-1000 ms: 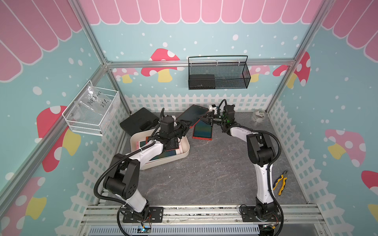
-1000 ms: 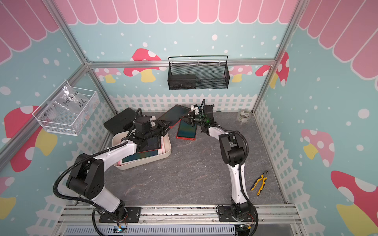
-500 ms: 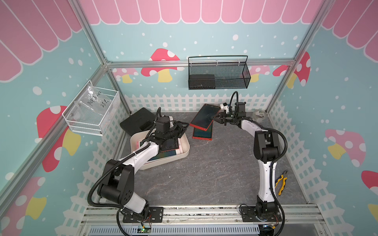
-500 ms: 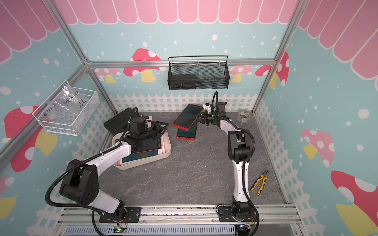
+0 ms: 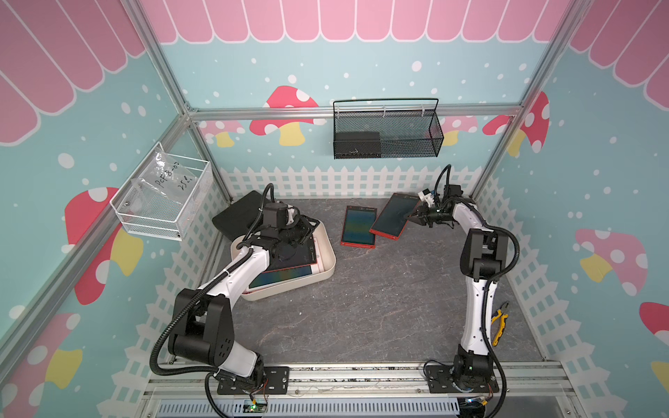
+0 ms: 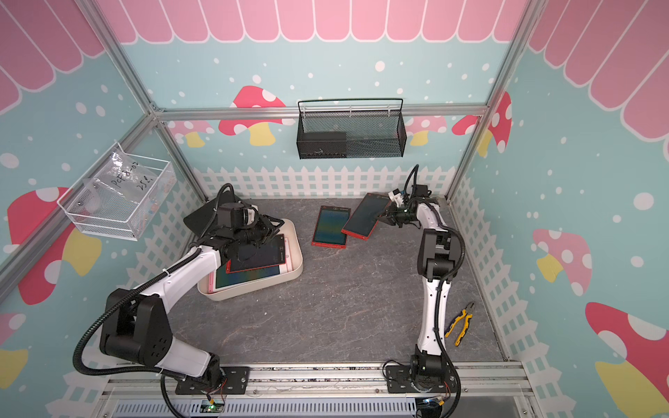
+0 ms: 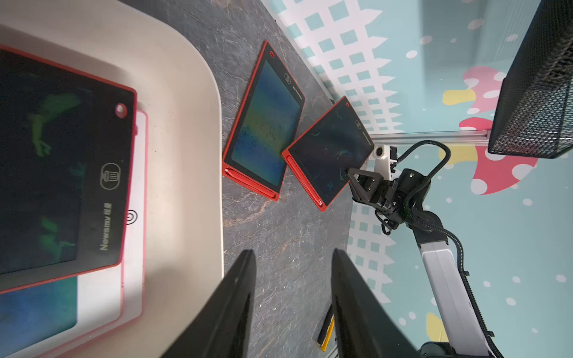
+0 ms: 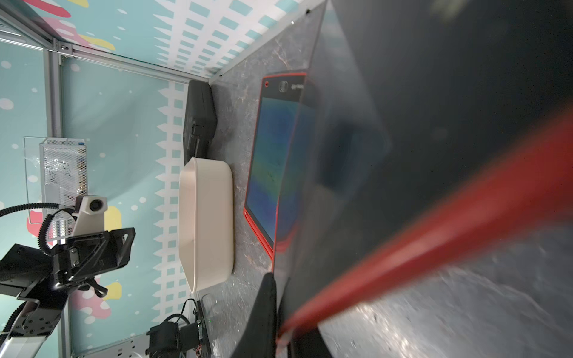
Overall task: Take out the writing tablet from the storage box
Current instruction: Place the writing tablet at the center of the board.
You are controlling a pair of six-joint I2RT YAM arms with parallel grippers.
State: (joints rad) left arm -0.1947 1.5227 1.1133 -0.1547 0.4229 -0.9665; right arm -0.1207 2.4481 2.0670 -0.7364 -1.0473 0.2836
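Storage box [image 5: 293,286]: cream, on the left side of the table [image 5: 362,318]; three tablets lie stacked inside it.
Black case [image 5: 235,217]: just behind the storage box, in the back left corner.
Pink tablets [image 5: 282,277]: lowest in the box, screen up.
Top tablet [image 5: 295,253]: red-framed, askew on the pink tablets, inside the box.
Held writing tablet [image 5: 392,217]: red-framed, out of the box near the back right, tilted. One corner overlaps the flat tablet.
Flat tablet [image 5: 358,226]: red-framed, on the table between the box and the held writing tablet.
Left gripper [image 5: 307,227]: over the box's far right corner, jaws apart, nothing between them.
Right gripper [image 5: 411,216]: clamped on the held writing tablet's long edge.
Pliers [image 5: 499,324]: yellow-handled, by the right wall.
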